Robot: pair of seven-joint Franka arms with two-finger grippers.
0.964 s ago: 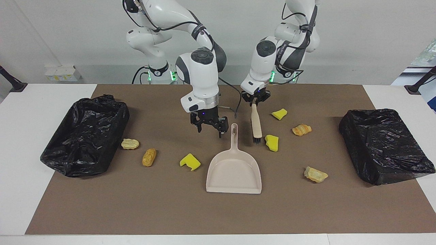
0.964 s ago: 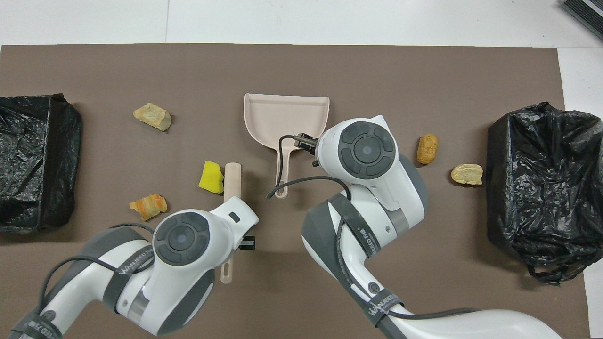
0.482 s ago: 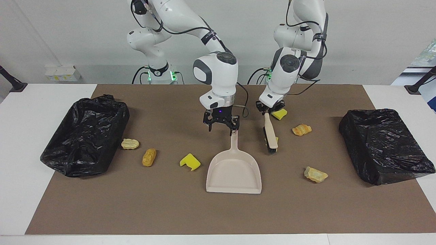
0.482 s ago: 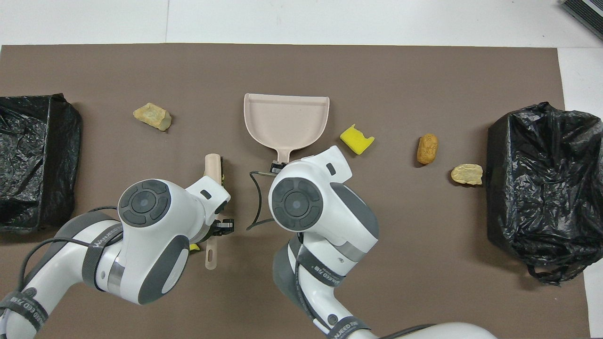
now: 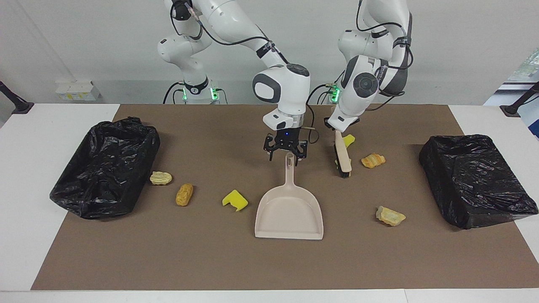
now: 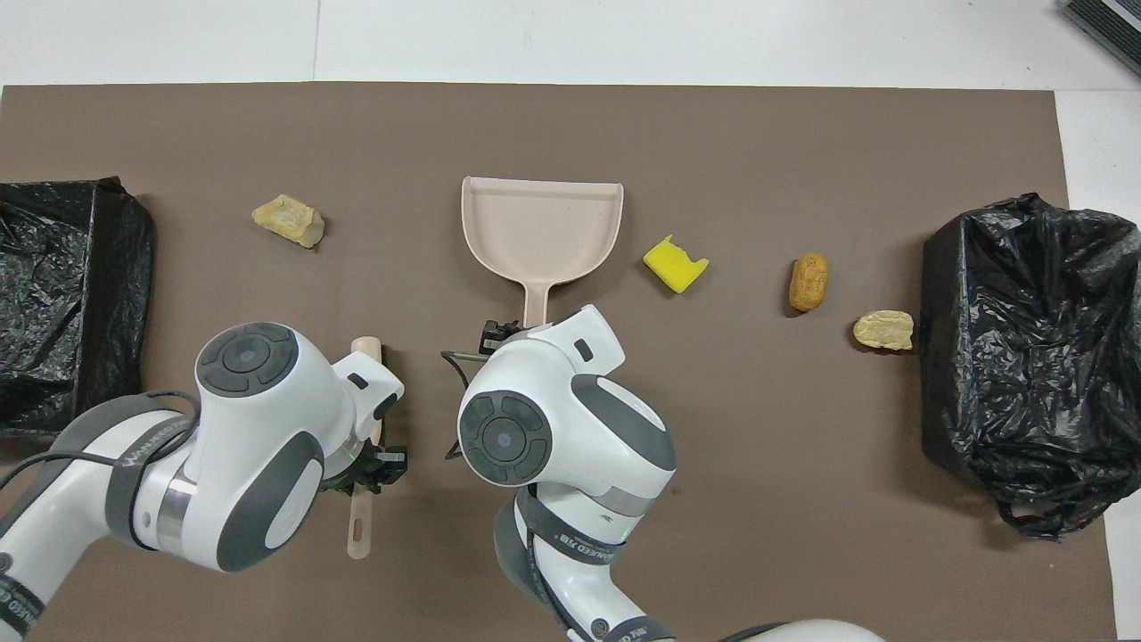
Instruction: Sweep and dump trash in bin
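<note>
Your left gripper (image 5: 342, 127) is clamped on the brush (image 5: 343, 158) handle, bristles down at the mat (image 5: 210, 261) beside a yellow sponge chunk (image 5: 348, 140) and an orange lump (image 5: 372, 160). Your right gripper (image 5: 285, 153) hangs with fingers spread over the dustpan (image 5: 289, 210) handle (not gripping it). The rest of the trash lies scattered: another sponge (image 5: 235, 200), lumps (image 5: 184, 194) near the black-bagged bin (image 5: 105, 166).

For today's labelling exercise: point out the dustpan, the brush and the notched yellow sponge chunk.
dustpan (image 5: 289, 212), facing view, bare pan floor.
brush (image 5: 343, 158), facing view, beige back above the bristles.
notched yellow sponge chunk (image 6: 674, 265), overhead view, top face.
</note>
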